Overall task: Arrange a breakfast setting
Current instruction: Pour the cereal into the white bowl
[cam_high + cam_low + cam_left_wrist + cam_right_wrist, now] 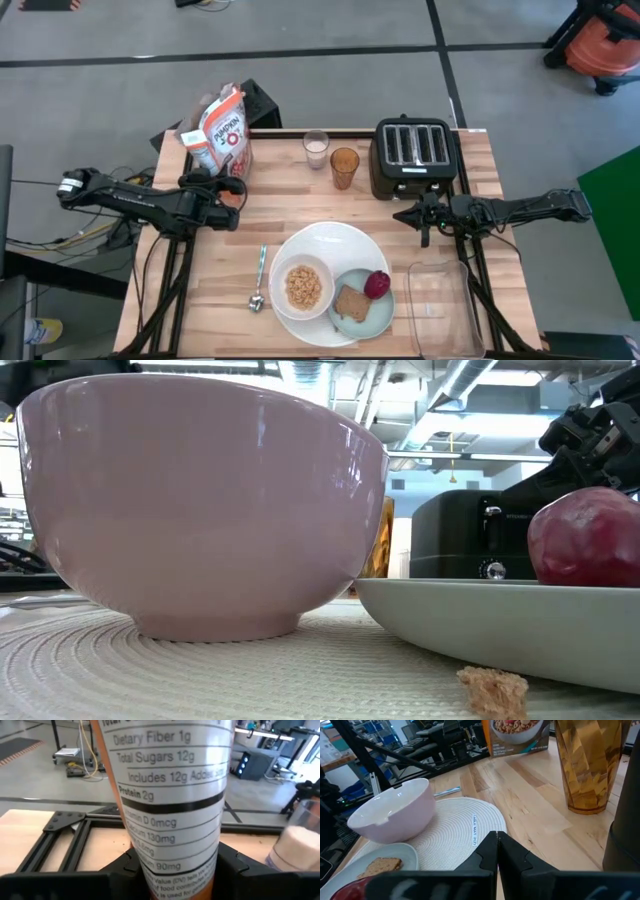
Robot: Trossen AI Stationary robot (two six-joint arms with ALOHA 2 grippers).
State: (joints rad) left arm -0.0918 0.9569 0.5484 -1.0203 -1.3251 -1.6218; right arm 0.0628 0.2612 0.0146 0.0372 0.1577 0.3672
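Left pincer [232, 192] grasping orange-white cereal box [226, 130] at table's far-left edge, right pincer [412, 215] clenched

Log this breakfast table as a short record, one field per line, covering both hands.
left hand: closed on the cereal box, at the table's back left
right hand: shut, empty, hovering in front of the toaster
large white placemat: front centre, carries the bowl and small plate
pink bowl: cereal inside
small plate: holds toast and red fruit
spoon: on the table, left of the large placemat
glasses: milk glass and amber glass side by side between box and toaster
clear dish: front right
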